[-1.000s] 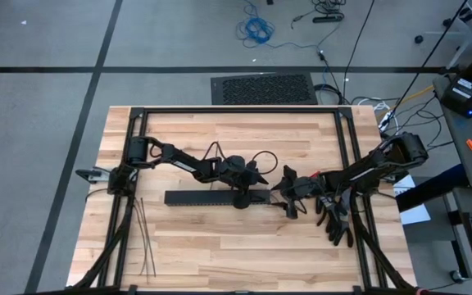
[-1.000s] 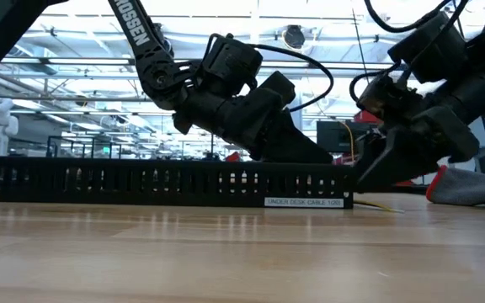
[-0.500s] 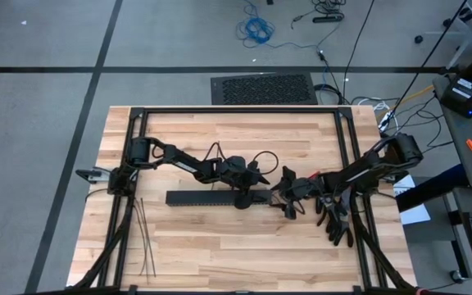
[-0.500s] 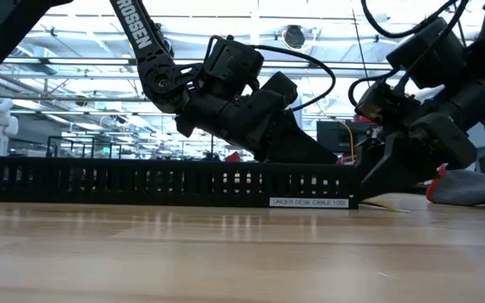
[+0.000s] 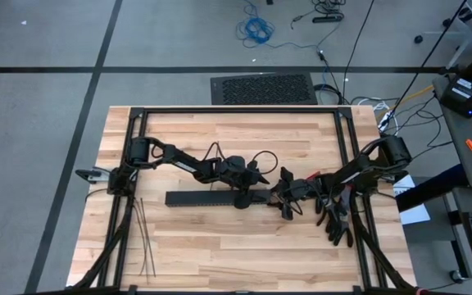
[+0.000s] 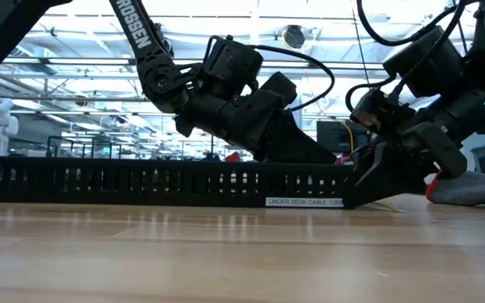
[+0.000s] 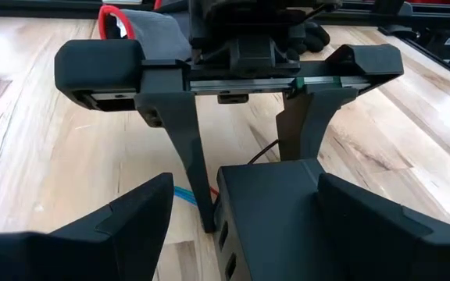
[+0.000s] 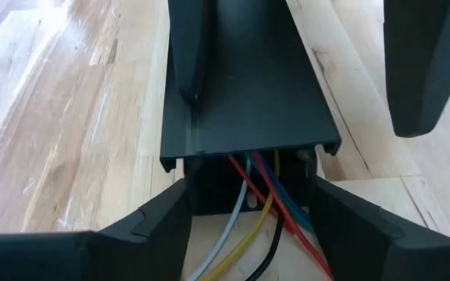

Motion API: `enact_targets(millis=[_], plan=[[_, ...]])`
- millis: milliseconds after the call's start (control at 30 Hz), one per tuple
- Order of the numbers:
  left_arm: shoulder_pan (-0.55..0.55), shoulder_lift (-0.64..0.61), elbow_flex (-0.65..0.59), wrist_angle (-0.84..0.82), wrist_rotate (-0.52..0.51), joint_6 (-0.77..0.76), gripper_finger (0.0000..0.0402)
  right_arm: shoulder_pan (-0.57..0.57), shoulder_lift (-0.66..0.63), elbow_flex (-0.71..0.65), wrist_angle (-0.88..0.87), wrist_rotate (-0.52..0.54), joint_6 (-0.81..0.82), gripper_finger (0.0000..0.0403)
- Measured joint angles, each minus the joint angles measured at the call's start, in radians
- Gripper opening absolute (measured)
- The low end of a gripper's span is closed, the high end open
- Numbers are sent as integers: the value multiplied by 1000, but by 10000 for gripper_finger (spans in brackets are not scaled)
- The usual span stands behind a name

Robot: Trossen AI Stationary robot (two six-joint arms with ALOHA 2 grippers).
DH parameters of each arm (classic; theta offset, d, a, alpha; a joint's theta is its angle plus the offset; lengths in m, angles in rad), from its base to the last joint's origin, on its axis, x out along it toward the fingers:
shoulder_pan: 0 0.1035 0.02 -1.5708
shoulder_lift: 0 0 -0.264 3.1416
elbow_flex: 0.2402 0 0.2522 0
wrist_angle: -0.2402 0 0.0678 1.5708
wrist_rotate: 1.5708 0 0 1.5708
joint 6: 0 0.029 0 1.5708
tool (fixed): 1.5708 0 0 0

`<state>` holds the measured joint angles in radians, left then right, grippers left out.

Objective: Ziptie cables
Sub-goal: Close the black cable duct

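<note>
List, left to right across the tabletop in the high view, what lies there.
zipties → black slotted duct → left gripper → right gripper → dark gloves.

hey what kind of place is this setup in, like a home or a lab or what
Most likely a robotics lab or workshop in a big industrial hall. The low view shows a high ceiling with trusses and lights; the high view shows a wooden workbench on a grey floor with loose cabling.

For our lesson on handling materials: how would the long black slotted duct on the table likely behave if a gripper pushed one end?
The duct looks stiff and straight, so it would probably slide or pivot whole. Its flat base suggests no rolling. Thin slotted walls hint it is light, so the wires leaving its end would likely drag along.
</note>
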<state>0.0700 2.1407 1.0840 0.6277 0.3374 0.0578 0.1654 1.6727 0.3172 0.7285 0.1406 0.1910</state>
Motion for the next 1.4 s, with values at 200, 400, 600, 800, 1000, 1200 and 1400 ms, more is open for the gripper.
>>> enact_targets(millis=[200, 400, 600, 800, 1000, 1200, 1400], plan=[[0, 0, 0, 12, 0, 0, 313, 0, 2, 0, -1, -2, 5, 221], [0, 0, 0, 18, 0, 1, 313, 0, 2, 0, -4, -5, 5, 224], [0, -2, 1, 16, 0, 0, 313, 2, 3, 1, -6, -9, -5, 241], [-1, -59, -2, -54, -40, 40, 313, 6, 4, 1, -4, -14, -19, 284], [-2, -147, -3, -176, -122, 107, 313, 7, 4, 0, 1, -14, -20, 304], [-23, -195, -2, -193, -158, 109, 313, 8, -27, 0, -25, -20, -21, 306], [-62, -366, 0, -318, -389, 125, 313, 48, -195, -3, -150, -22, -15, 306]])
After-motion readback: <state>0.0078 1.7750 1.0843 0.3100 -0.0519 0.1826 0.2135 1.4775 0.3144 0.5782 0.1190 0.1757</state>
